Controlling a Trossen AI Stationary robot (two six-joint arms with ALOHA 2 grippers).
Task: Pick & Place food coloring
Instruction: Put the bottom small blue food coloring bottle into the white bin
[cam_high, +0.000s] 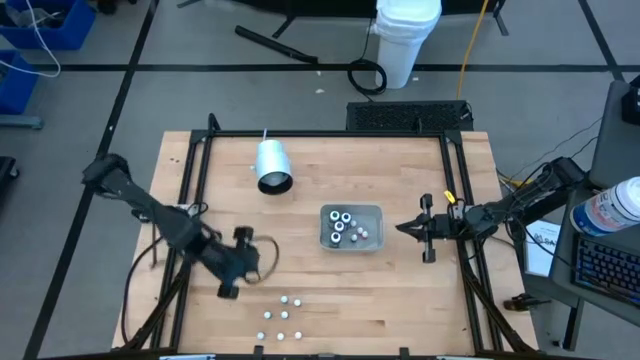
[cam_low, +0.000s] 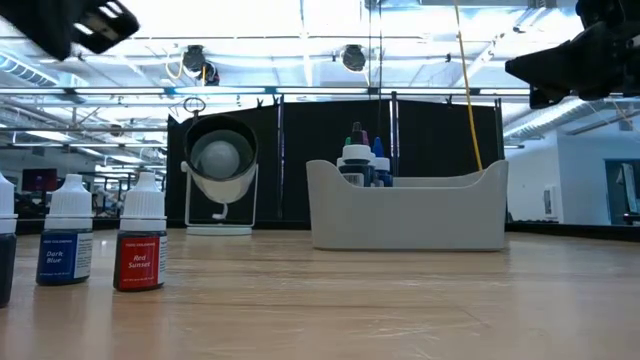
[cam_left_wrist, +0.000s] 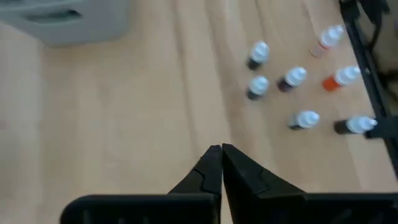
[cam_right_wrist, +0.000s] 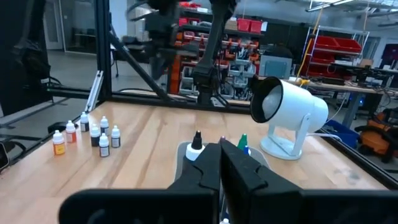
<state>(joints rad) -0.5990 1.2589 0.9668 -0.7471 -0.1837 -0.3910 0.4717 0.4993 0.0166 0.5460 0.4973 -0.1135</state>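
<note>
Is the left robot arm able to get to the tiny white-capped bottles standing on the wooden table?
Probably yes. The left gripper hangs shut just beside the tiny white-capped bottles, with only bare wooden table between; it must open first.

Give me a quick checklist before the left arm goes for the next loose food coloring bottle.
1. Left gripper empty and shut, needs opening first: not ok.
2. Loose bottles standing upright near the table's front edge: ok.
3. Grey tray on the table, already holding bottles, room left: ok.
4. Right gripper shut, waiting beside the tray, clear of the bottles: ok.
5. White lamp away from the path: ok.
</note>
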